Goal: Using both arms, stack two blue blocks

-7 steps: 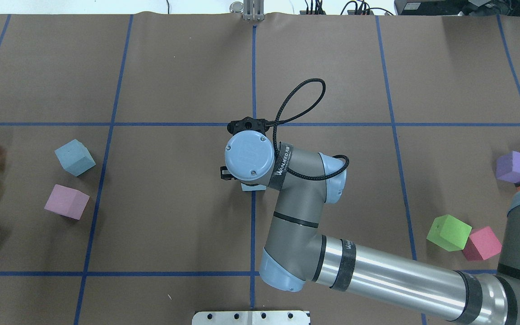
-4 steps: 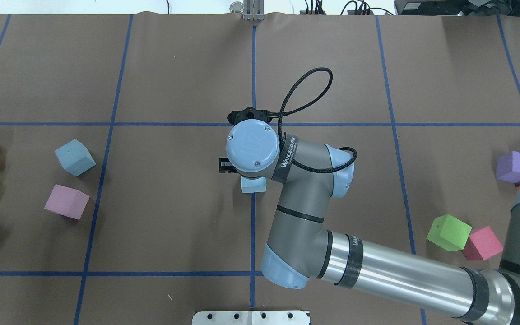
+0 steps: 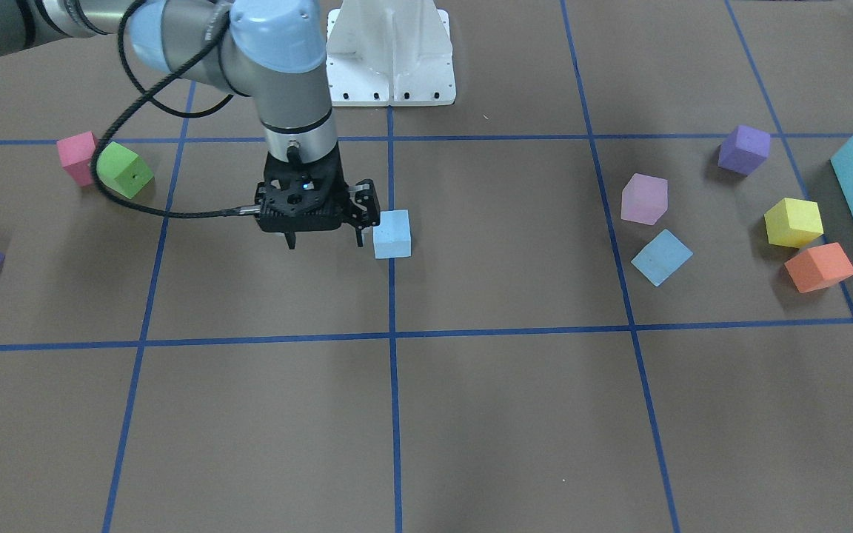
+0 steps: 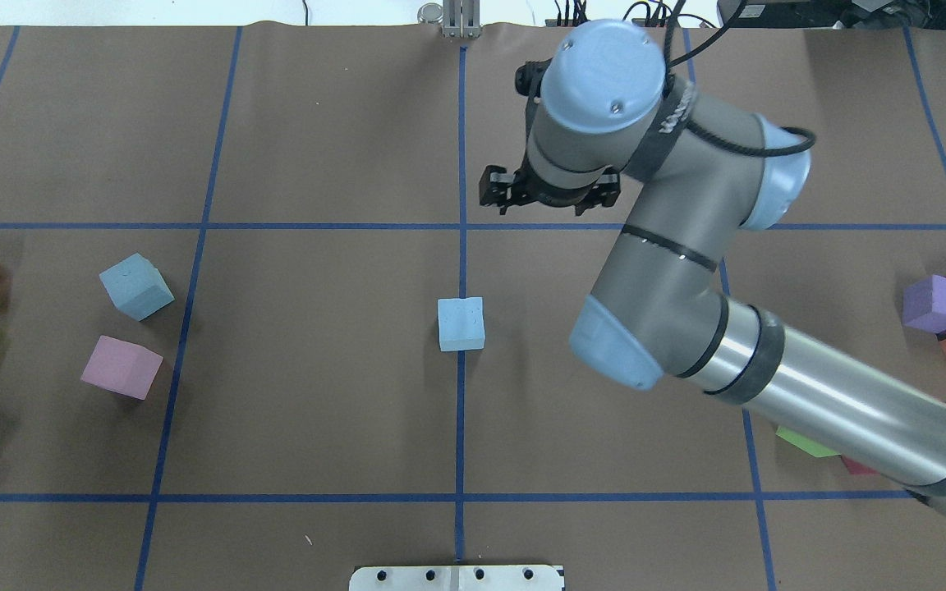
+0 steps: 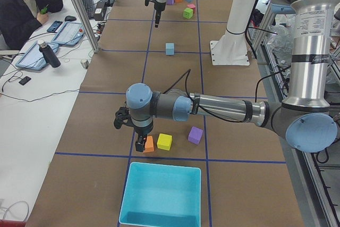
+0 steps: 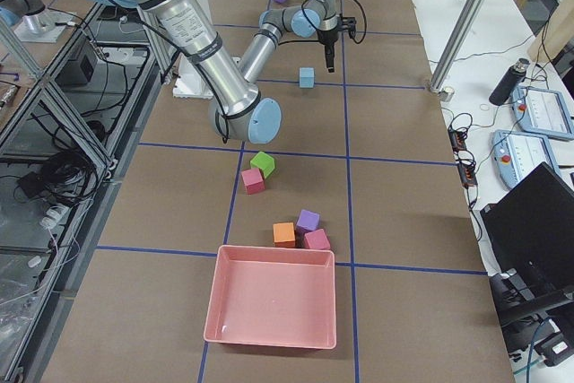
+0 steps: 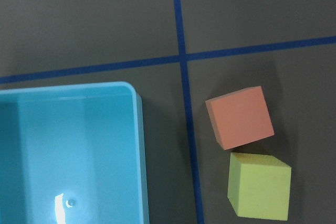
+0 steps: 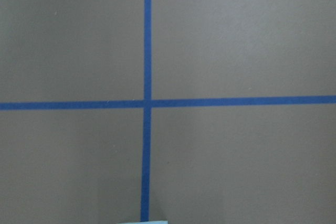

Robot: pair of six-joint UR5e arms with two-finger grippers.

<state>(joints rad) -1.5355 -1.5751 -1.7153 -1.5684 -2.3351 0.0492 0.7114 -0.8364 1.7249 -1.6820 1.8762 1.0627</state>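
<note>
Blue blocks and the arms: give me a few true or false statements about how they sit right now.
1. One blue block lies on the centre tape line. True.
2. The two blue blocks are stacked. False: the other blue block lies apart on the table, beside a pale pink block.
3. The right end effector is open and empty. True.
4. The left wrist view shows a purple block. False: it shows an orange block and a yellow block beside a turquoise box.
</note>
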